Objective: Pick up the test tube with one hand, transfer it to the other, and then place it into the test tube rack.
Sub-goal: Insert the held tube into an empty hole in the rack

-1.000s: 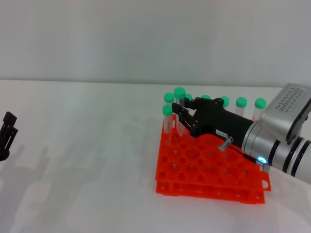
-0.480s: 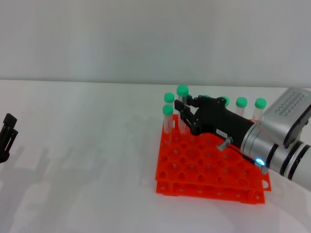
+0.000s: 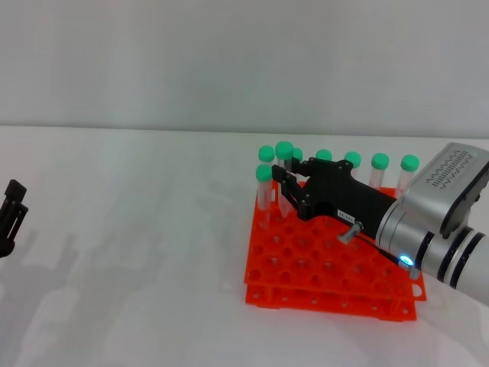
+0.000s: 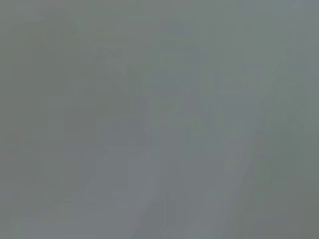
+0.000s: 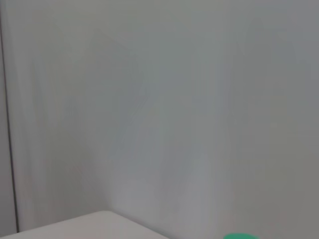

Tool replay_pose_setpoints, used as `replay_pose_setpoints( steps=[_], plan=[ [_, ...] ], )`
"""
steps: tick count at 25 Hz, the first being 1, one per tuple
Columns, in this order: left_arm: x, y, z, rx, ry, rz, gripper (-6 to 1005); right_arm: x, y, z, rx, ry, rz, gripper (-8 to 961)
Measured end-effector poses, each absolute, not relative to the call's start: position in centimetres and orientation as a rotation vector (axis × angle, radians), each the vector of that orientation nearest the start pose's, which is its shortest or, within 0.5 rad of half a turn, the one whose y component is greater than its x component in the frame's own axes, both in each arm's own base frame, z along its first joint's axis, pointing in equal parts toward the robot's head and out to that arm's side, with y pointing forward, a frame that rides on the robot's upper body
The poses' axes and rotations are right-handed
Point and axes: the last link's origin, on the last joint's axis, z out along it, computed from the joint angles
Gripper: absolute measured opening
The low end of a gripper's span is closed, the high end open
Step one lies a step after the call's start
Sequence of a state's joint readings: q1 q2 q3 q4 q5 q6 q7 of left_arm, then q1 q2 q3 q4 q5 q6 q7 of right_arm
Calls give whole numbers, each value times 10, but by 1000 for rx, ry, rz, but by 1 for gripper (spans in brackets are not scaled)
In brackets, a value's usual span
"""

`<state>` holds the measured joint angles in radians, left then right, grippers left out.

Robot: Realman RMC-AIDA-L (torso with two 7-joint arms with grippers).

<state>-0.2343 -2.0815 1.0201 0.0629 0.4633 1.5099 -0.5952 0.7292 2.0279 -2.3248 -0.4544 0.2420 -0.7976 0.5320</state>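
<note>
- White tabletop (image 3: 137,252) runs out before me to a pale grey wall on the far side; nothing lies on its left half.
- At the far left edge sits my left gripper (image 3: 11,214), black, high over the table and well apart from the work; whether its fingers are parted or closed I cannot tell from here, and its own wrist view is only a grey blur.
- Right of centre stands the test tube rack (image 3: 321,275), bright orange, two tiers with a grid of round holes, one corner turned toward the left.
- Along its far-left corner and far row stand other green-capped tubes (image 3: 380,170), upright in their holes, one at the left corner (image 3: 263,186) just beside my fingers.
- My right gripper (image 3: 286,180), black with a small white label, reaches in from the right over the rack's far-left part; its fingers are closed around the test tube (image 3: 284,157), held upright, green cap showing above the fingertips, clear body running down between them toward the holes.
- Whether the tube's tip is already inside a hole I cannot tell.
- Behind the gripper comes my silver-white right arm (image 3: 443,222), a blue light glowing on it.
- A sliver of green cap (image 5: 240,236) shows in the right wrist view against the pale wall.
</note>
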Motion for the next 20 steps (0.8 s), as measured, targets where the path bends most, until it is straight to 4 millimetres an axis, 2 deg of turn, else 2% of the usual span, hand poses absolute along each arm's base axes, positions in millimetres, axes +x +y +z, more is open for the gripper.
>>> replay_pose_setpoints(
  steps=[10, 20],
  plan=[
    [-371, 244, 30, -1425, -687, -1005, 699, 160, 393, -95, -2292, 382, 871, 206],
    [-371, 244, 29, -1425, -689, -1004, 699, 158, 393, -103, -2285, 360, 824, 205]
  ],
)
